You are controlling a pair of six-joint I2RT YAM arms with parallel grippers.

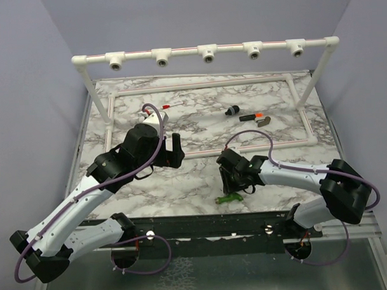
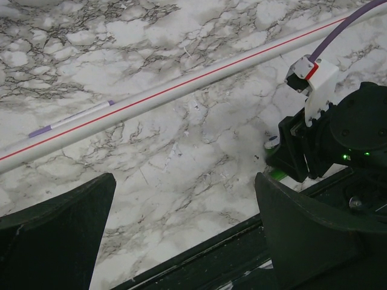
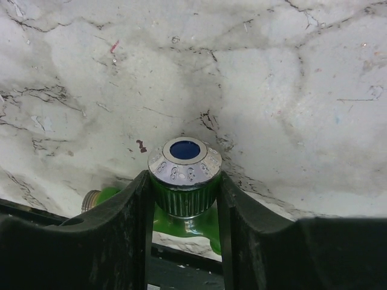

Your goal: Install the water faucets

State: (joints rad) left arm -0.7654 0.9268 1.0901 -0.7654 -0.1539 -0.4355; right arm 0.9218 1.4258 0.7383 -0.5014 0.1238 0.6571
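A bright green water faucet [image 1: 228, 198] lies on the marble table near its front edge. Its ribbed knob with a silver cap and blue centre [image 3: 184, 158] stands between my right gripper's fingers [image 3: 121, 235], which press on both of its sides. A brass threaded end [image 3: 91, 198] pokes out to the left. My right gripper [image 1: 236, 185] is shut on this faucet. My left gripper [image 1: 174, 152] hovers wide open over the table to the left, and its own view [image 2: 184, 181] shows nothing between its fingers. Three other small faucets, black [image 1: 231, 110], orange-tipped [image 1: 250, 117] and brownish [image 1: 264, 122], lie further back.
A white pipe frame stands at the back, its top bar [image 1: 184, 52] carrying several T-sockets. Its base pipes [image 1: 244, 132] lie flat on the marble. A small red-and-white piece [image 1: 148, 112] rests near the left gripper. The table's dark front rail [image 1: 209, 224] runs just below the green faucet.
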